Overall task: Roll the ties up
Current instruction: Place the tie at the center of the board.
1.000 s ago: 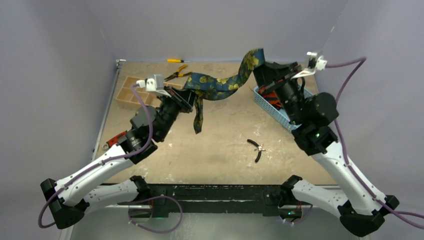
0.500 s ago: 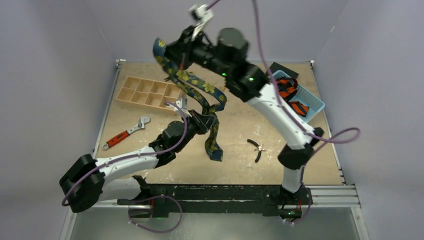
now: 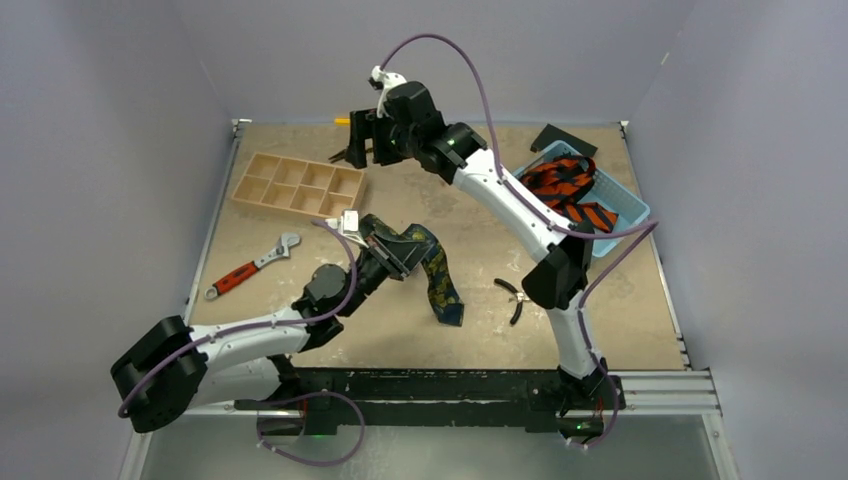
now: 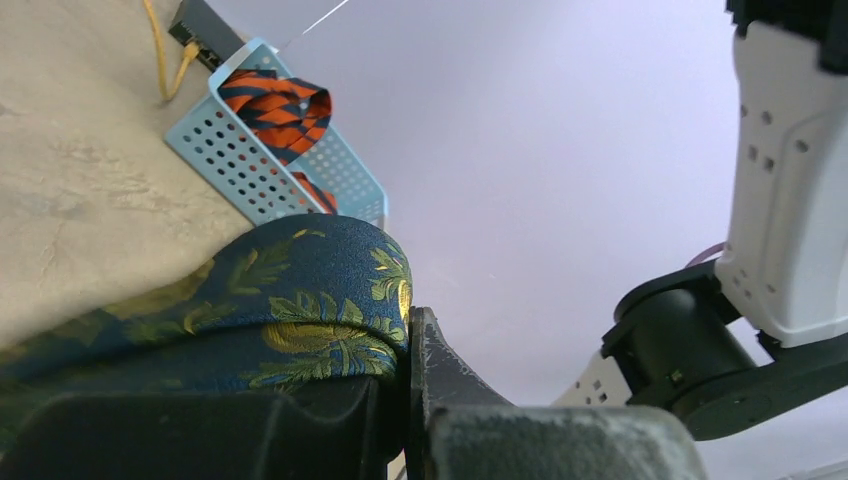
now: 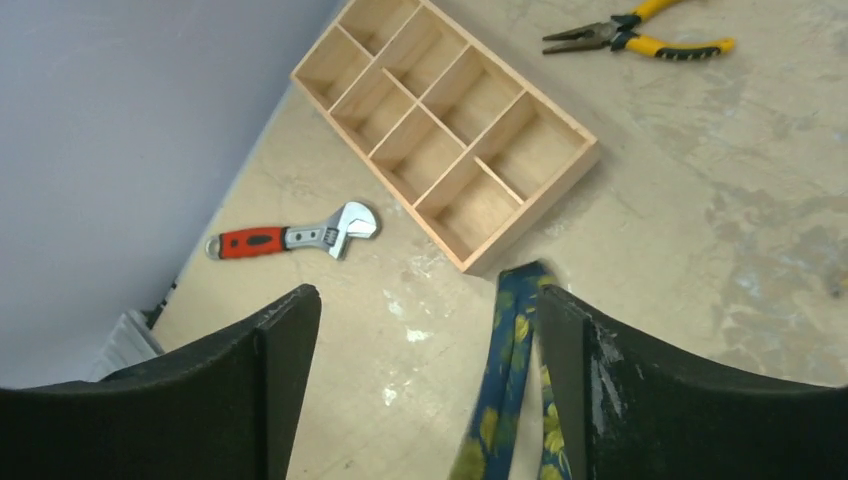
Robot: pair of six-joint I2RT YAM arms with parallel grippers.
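Draping onto the tan table [image 3: 460,335], the dark navy fabric necktie with gold leaf print [image 3: 438,280] is pinched at its fold by the raised left gripper [image 3: 392,252]. The right gripper [image 3: 365,140] hovers high at the far edge, spread wide; the tie's clamped part is hidden.

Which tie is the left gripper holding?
The navy tie with the gold print, clamped in the left gripper; the orange-and-black striped ties lie in the blue basket.
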